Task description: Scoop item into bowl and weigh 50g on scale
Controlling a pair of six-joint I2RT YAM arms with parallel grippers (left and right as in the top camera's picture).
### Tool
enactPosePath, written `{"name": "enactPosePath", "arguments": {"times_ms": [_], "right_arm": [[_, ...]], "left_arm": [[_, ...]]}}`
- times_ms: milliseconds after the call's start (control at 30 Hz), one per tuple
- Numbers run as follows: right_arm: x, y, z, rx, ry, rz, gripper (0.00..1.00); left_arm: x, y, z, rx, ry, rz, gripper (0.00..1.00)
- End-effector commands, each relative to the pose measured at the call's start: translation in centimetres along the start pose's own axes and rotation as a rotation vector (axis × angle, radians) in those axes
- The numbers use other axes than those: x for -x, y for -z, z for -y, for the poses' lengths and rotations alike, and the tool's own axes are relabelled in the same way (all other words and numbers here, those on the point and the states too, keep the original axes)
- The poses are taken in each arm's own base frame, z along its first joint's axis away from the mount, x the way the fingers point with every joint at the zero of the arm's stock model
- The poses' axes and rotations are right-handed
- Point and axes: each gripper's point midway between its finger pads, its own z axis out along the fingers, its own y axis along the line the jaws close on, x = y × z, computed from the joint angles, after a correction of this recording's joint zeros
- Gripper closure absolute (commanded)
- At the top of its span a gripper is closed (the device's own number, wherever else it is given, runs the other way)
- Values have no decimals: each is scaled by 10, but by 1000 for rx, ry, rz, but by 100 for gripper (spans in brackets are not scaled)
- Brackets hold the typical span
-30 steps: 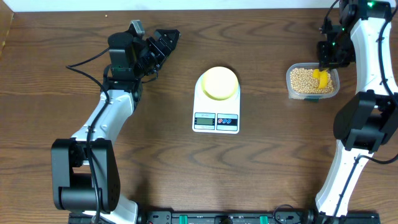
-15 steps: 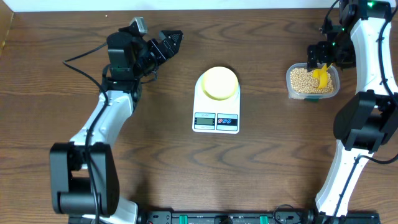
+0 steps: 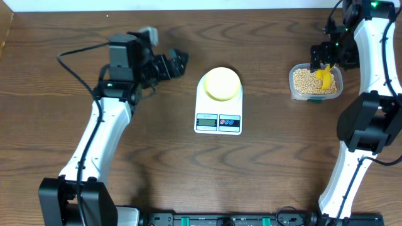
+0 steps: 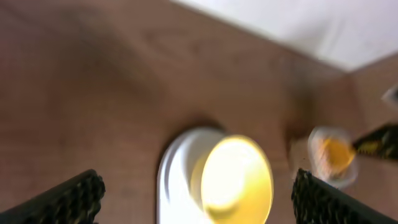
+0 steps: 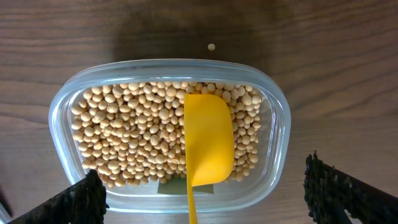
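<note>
Yellow scoop [image 5: 208, 140] seems light and stiff atop loose, rolly beans [image 5: 134, 137] by the right edge, so I'd pinch its handle [image 5: 189, 208]; left gripper [image 4: 196, 198] and right gripper [image 5: 208, 198] gape wide, empty.

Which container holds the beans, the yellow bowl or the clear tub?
The clear tub, with the yellow scoop in it; the bowl on the scale looks empty.

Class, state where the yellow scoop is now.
The scoop lies on the beans inside the clear tub, at the overhead view's far right, right of the scale.
</note>
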Motion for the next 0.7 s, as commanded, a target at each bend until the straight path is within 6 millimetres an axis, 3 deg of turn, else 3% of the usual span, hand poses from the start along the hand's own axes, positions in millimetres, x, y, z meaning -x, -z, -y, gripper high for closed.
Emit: {"name": "enactPosePath", "arguments": {"times_ms": [0, 100, 233, 467, 667], "right_arm": [[1, -4, 4, -11, -6, -7, 1], [1, -4, 4, -11, -6, -7, 1], [1, -4, 4, -11, -7, -7, 1], [1, -4, 4, -11, -6, -7, 1], [1, -4, 4, -11, -7, -7, 1]], "left_arm": [[-6, 3, 8, 8, -91, -28, 2], [-9, 3, 8, 6, -80, -40, 2], [-35, 4, 10, -20, -76, -148, 2], [-88, 7, 22, -65, -331, -338, 2], [-128, 3, 25, 41, -543, -471, 2]]}}
